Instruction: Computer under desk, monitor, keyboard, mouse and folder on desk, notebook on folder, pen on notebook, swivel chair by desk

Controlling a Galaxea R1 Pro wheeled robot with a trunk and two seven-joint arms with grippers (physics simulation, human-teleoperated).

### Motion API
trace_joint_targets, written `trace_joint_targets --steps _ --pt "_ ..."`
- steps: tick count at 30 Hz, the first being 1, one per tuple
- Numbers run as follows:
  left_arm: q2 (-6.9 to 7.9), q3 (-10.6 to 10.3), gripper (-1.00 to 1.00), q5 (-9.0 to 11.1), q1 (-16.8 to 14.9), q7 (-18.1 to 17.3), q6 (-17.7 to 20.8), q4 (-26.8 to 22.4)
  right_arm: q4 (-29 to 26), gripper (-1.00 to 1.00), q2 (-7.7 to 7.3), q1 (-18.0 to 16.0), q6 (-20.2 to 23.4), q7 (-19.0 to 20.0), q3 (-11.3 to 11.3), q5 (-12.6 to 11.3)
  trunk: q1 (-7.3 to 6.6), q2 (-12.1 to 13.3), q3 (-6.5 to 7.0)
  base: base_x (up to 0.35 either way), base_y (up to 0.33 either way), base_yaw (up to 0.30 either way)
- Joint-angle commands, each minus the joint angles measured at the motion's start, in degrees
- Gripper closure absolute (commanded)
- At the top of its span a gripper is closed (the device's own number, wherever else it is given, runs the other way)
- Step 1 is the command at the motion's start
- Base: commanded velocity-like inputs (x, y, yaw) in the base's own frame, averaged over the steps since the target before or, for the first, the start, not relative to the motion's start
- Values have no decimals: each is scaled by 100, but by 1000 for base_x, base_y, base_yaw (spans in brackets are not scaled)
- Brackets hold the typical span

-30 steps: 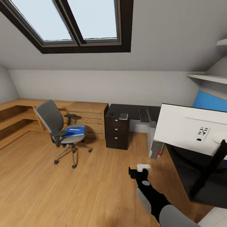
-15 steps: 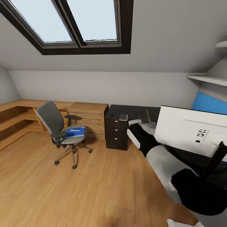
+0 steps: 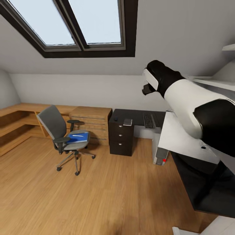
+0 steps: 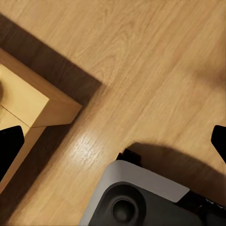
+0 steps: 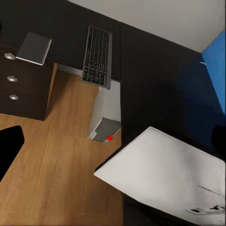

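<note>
My right claw hangs high in the air with its fingers spread wide and nothing between them. My left claw is just as wide and empty, low over the light wood floor.

Closest beneath the right claw is the wide monitor's white back, standing on the glossy black desk. Beyond it come the light grey tower computer, then the slim silver-grey keyboard, then the small dark grey notebook on a black drawer unit.

Far off is the bright blue folder on the grey swivel chair.

My worry is the monitor: my forearm crosses right over it, and a careless drop or swing could tip it off the desk.
</note>
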Motion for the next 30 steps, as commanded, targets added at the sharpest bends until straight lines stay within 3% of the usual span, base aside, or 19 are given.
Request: trace_joint_targets --steps 1,3,7,8,15,16,18,21,25,30 --pt "-3 -51 -100 29 -2 35 -11 -7 26 -100 -54 -52 -5 -38 28 -78 1 -4 -8 0 0 0" --pt "-10 -66 -100 14 0 35 -55 -7 34 -100 -177 -130 -196 -51 30 -65 1 -4 -8 0 0 0" --pt "5 -51 -100 16 0 40 -254 -7 60 -100 -275 -136 -217 -59 32 9 1 -4 -8 45 0 0" --pt "2 -55 -100 16 -1 44 -368 -7 66 -100 -432 -137 -210 -51 26 49 1 -4 -8 281 0 0" --pt "0 -67 -100 4 1 44 -396 -7 69 -100 -767 -138 -217 -49 6 24 1 -4 -8 306 0 0" --pt "33 -45 -100 21 -2 45 -398 -7 81 -100 -968 -138 -210 -51 4 11 1 -4 -8 320 0 0" --pt "53 -41 -100 24 -2 45 -398 -7 86 -100 -1045 -138 -210 -53 2 10 1 -4 -8 315 0 0" --pt "70 -38 -100 24 -1 45 -399 -7 100 -100 -1469 -130 -203 -55 0 -3 1 -4 -8 143 0 0" --pt "65 -59 -100 5 1 41 -408 -7 171 -100 -1860 -129 -146 -45 0 -173 1 -4 -8 127 0 0" --pt "65 -70 -100 -4 1 34 -409 -7 549 -100 -1965 -129 -132 -39 9 -369 1 -4 -8 164 0 0"
